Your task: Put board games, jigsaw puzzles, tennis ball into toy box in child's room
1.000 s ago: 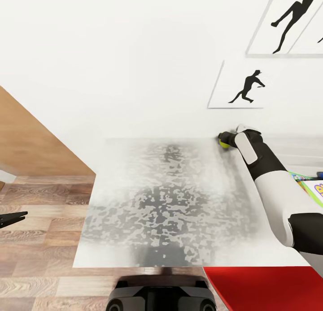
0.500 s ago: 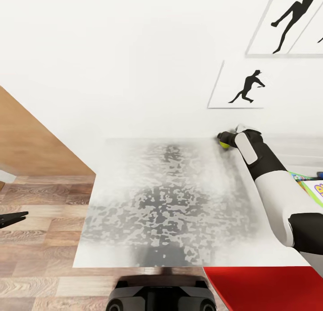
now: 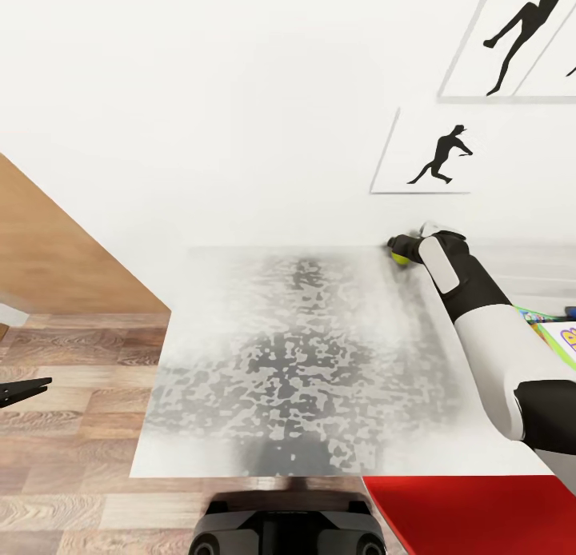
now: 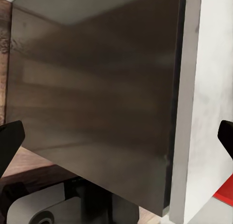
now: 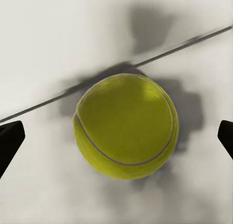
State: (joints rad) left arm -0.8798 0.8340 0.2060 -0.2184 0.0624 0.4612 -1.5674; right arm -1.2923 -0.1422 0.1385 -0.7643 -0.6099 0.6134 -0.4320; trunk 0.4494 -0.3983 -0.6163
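Pale table (image 3: 296, 355) meets white wall at back; tennis ball (image 5: 126, 125) sits there, btwn right gripper (image 5: 116, 136) jaws, spread wide w/o contact (lined up to grab). Left gripper (image 4: 116, 136) open, idle beside table.

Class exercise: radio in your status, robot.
Right gripper open, straddling tennis ball at table's back edge by the wall. Left gripper open, off the table's side. Nothing blocking.

One tennis ball (image 5: 125, 126) lies on the table (image 3: 304, 355). Two black-silhouette pictures (image 3: 432, 151) hang on the wall above the table. One colourful game box (image 3: 472, 511) sits off its right side.
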